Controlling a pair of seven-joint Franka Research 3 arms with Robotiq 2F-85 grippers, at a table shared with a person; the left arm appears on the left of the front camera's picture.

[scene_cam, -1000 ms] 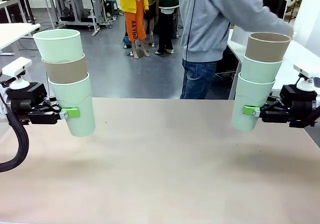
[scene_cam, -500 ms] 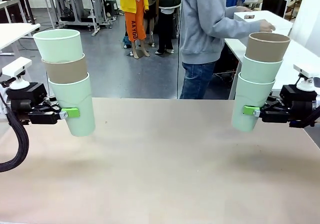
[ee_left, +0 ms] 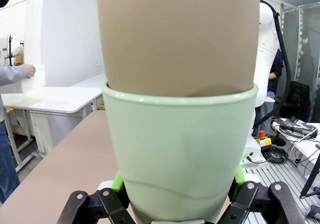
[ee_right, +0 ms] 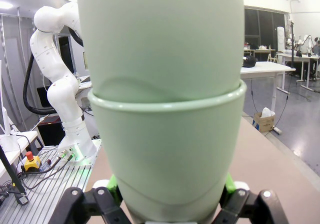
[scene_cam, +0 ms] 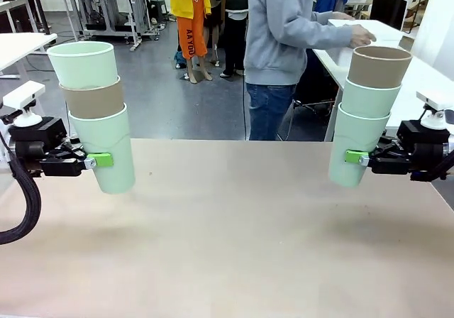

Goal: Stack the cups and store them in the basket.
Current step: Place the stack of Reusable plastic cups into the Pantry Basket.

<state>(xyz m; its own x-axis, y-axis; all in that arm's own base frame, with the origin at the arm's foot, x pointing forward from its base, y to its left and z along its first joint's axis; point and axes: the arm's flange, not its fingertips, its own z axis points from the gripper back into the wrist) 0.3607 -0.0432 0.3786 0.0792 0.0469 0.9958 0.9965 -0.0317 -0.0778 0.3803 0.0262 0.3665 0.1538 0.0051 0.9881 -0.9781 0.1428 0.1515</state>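
Beige counter (scene_cam: pixel 227 247): near its left edge left claw (scene_cam: pixel 100 160) grips mint-tan-mint plastic tumbler stack (scene_cam: pixel 96 112), near right edge right claw (scene_cam: pixel 357 157) grips mint-mint-tan stack (scene_cam: pixel 367 116)

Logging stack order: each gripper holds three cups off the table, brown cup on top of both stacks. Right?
Not quite. In the front view only the right stack, in the right gripper, has brown on top; the left stack, in the left gripper, has brown in the middle, under a mint cup.

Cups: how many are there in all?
6. Left gripper holds a stack of three: green, brown, green, top down. Right gripper holds a second stack: brown, green, green. Others could hide nested inside.
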